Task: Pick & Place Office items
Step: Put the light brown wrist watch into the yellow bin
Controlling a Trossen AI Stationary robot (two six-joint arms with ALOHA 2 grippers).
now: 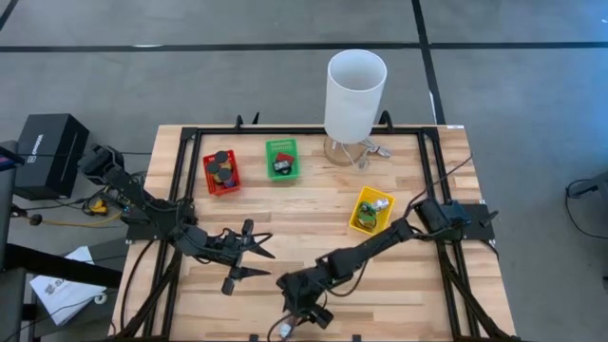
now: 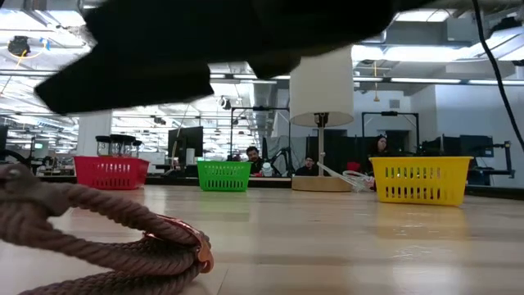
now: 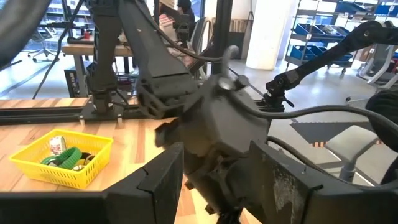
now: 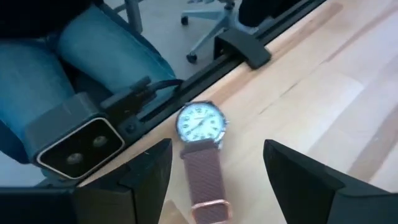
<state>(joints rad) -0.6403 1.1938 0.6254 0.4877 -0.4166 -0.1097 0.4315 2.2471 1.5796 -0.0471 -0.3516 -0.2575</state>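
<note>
At the table's near edge, the wristwatch (image 4: 200, 127) is framed by the right gripper (image 4: 214, 180), fingers spread and empty; open wood lies beyond. The left gripper (image 1: 249, 255) is held open nearby.

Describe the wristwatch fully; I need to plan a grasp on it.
The round silver-cased wristwatch with a white dial and brownish-pink mesh strap lies flat, face up, on the light wooden table near its black-railed edge. The strap bends round in a closed loop, with a copper-coloured buckle at its far bend. The right claw is open above it, fingers on either side of the strap, not touching.
</note>
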